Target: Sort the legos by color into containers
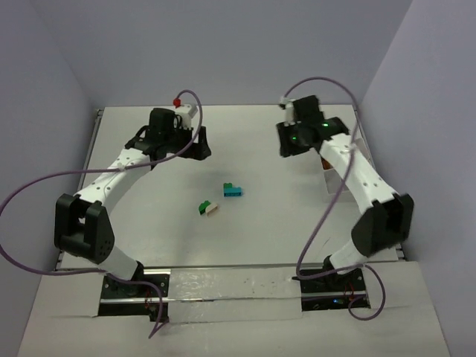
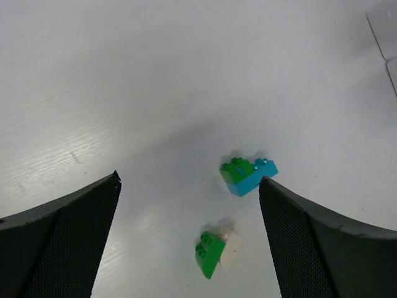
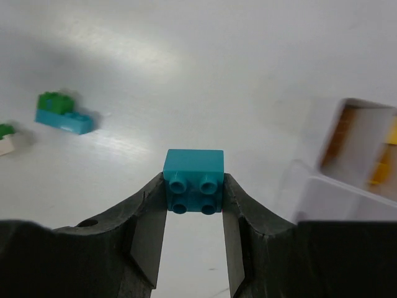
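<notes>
Left end effector (image 2: 189, 179) hangs released over the far left part of the table (image 1: 260, 149), its black, mesh-textured fingers (image 2: 68, 242) spread wide. The table is matte white with a faint grain, and pale lavender walls (image 1: 59, 59) close it in on three sides. Near the table's middle lie two small glossy clusters. One is a green-and-white pair (image 2: 217, 251), the green brick touching the white. Just beside it, toward the far edge, is a green-on-teal pair (image 2: 248, 174). In the left wrist view both sit between the fingers, nearer the right one and touching neither. Toward the far right corner, the right end effector (image 3: 193, 186) is clenched on a square teal brick (image 3: 193, 162), whose four round studs face the camera. At the right edge sits the thin-walled white tray (image 3: 347, 186), blurred, with yellow and orange-brown pieces in its compartments.
</notes>
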